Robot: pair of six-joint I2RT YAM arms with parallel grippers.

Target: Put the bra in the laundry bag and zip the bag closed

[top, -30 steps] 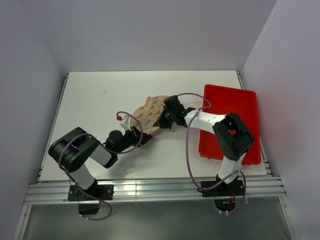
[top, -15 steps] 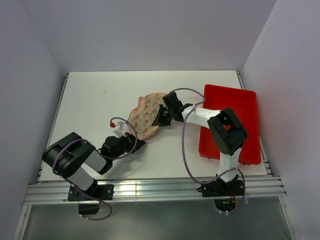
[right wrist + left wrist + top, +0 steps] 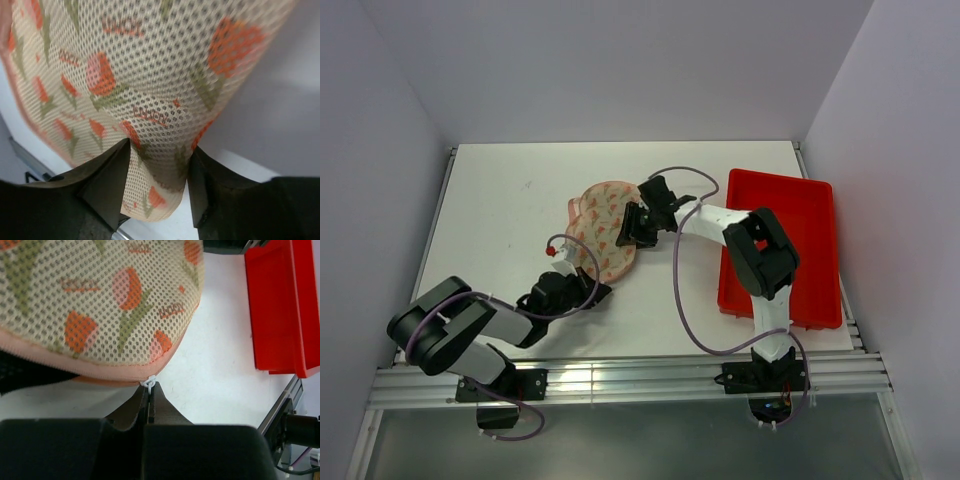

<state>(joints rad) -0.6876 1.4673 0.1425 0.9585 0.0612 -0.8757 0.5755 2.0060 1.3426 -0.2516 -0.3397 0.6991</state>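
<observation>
Since the earlier frame the laundry bag [image 3: 600,225] had slid toward the far left of the worktop [image 3: 490,220], away from the red tray [image 3: 810,215]. The right tool [image 3: 155,175] had followed it, and the left arm had folded back toward its base.

The left tool [image 3: 150,390] had its fingers pressed together on the small white zipper pull [image 3: 148,382], right at the pink zipper rim [image 3: 75,367]. The right tool was half open around a fold of the printed mesh, with the cloth filling the gap between its fingers. The bag lay closed over itself, near the middle of the worktop and between the two tools. The bra could not be picked out for certain. A dark patch [image 3: 17,376] under the rim was perhaps a part of it, which would suggest that the zipper was not yet fully shut there.

The step in hand seemed to be the zipping. To do it well, the right tool should probably hold the cloth taut against the pull. The left tool should draw the pull along the curve of the rim, not straight outward, so that the slider does not bind or bite into the mesh. The small pull could easily slip out, so the pull should be steady.

In the top view the long axis of the bag appeared to run from far left to near right. Its near end pointed toward the left tool, and the rim faced the near edge.
</observation>
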